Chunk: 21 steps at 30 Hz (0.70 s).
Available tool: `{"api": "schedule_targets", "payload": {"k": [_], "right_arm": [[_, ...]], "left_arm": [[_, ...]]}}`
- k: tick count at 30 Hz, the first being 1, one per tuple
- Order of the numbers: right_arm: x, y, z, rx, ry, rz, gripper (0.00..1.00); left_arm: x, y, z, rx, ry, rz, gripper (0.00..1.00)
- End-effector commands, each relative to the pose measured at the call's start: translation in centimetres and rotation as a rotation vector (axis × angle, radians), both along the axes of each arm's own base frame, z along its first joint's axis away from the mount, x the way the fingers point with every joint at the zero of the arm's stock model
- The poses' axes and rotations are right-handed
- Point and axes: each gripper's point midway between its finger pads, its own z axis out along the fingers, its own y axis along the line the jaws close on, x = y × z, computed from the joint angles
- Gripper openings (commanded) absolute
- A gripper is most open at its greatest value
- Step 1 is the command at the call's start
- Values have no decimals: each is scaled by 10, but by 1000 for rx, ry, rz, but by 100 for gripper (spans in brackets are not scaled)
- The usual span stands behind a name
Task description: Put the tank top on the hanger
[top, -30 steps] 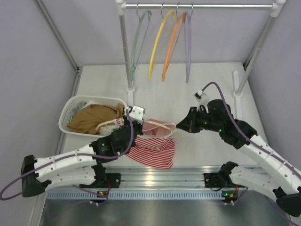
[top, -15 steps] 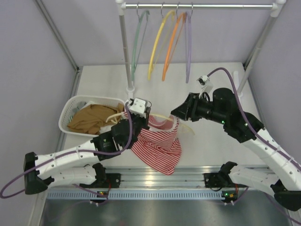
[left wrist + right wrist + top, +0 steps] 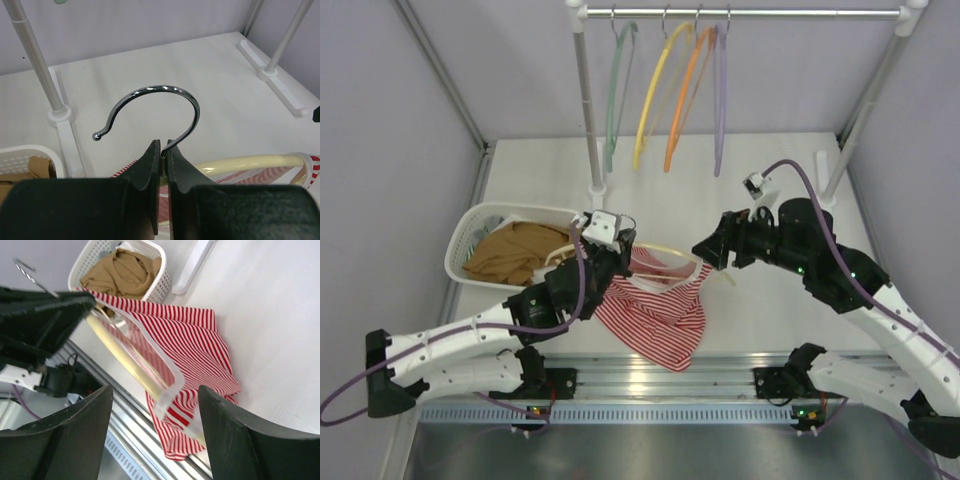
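Between the two arms, above the counter (image 3: 770, 170), the hanger (image 3: 250, 161) runs left to right, with the tank top (image 3: 660, 315) draped from it. Left claw (image 3: 161, 150) is clenched on its metal hook (image 3: 165, 89). Released, the right claw (image 3: 152, 390) hovers just short of the bar's free end, nearer the strap there. One tank top, one cream hanger, four rail hangers (image 3: 655, 95).

no readable text, labels or numbers
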Motion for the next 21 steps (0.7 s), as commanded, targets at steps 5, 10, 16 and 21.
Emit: {"api": "schedule_targets", "payload": {"k": [5,10,16,21], "right_arm": [[-18,-15,-1,-95,-210,131,69],[-31,-1,-7,-107,-252,278,72],[-34,12,-13,-163,-309,343,78],[-41,33,-23,-222,-320,378,78]], "left_arm": [[-10,5,26,-115,-37,-46,0],[-19,-4,33,-116,-41,-126,0],[-23,-9,47,-110,-52,-168,0],[-24,-18,58,-110,-64,-202,0]]}}
